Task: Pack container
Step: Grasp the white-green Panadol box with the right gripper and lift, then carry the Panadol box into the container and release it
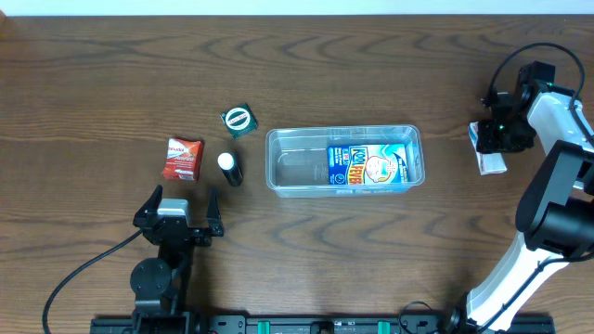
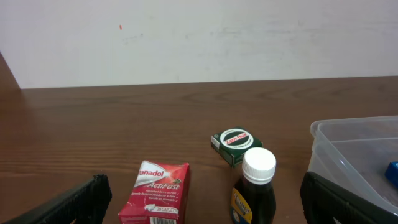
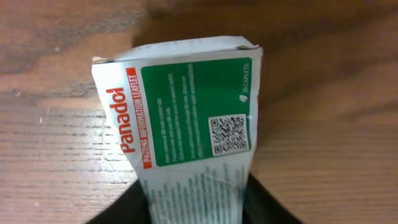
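The clear plastic container (image 1: 306, 167) sits mid-table with a blue packet (image 1: 369, 167) inside; its corner shows in the left wrist view (image 2: 348, 149). My right gripper (image 1: 494, 139) at the far right is shut on a white and green Panadol box (image 3: 186, 124), held just above the table. My left gripper (image 1: 179, 215) is open and empty near the front left. Ahead of it lie a red Panadol ActiFast box (image 1: 183, 159) (image 2: 158, 193), a dark bottle with a white cap (image 1: 229, 168) (image 2: 255, 186) and a small green box (image 1: 238, 119) (image 2: 235, 145).
A white wall (image 2: 199, 37) rises behind the table's far edge. The black base rail (image 1: 316, 325) runs along the front edge. The right arm (image 1: 557, 213) stretches up the right side.
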`<action>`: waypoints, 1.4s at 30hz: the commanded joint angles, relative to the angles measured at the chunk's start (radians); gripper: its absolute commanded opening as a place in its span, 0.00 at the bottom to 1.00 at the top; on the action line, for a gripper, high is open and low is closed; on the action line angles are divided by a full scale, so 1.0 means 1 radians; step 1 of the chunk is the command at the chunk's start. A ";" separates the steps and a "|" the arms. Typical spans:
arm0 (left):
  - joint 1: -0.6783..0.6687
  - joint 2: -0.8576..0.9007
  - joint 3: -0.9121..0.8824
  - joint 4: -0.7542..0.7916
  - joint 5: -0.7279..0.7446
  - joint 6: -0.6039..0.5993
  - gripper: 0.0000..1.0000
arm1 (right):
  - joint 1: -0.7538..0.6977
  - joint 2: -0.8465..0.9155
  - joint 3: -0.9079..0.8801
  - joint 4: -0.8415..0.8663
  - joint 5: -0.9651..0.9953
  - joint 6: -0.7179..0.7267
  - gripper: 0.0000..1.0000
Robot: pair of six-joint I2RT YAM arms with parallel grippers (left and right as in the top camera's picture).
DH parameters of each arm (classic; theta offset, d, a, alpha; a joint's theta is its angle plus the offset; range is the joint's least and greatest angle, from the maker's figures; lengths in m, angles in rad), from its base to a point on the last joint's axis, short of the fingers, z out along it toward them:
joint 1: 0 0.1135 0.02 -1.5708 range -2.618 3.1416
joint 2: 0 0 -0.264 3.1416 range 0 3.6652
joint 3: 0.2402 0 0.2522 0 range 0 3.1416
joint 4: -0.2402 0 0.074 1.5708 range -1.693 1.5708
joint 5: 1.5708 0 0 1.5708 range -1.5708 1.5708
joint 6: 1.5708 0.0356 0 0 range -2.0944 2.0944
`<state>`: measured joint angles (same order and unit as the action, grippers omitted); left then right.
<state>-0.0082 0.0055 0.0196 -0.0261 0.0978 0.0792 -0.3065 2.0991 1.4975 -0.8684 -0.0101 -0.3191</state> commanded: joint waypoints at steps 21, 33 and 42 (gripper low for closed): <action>0.004 0.000 -0.015 -0.037 0.022 0.006 0.98 | 0.007 -0.036 0.158 -0.168 -0.236 0.116 0.32; 0.004 0.000 -0.015 -0.037 0.022 0.006 0.98 | 0.150 -0.222 0.267 -0.293 -0.479 -0.100 0.32; 0.004 0.000 -0.015 -0.037 0.022 0.006 0.98 | 0.420 -0.338 0.267 -0.349 -0.441 -0.244 0.32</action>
<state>-0.0082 0.0055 0.0196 -0.0261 0.0978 0.0792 0.0387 1.7771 1.7535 -1.2015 -0.4587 -0.4694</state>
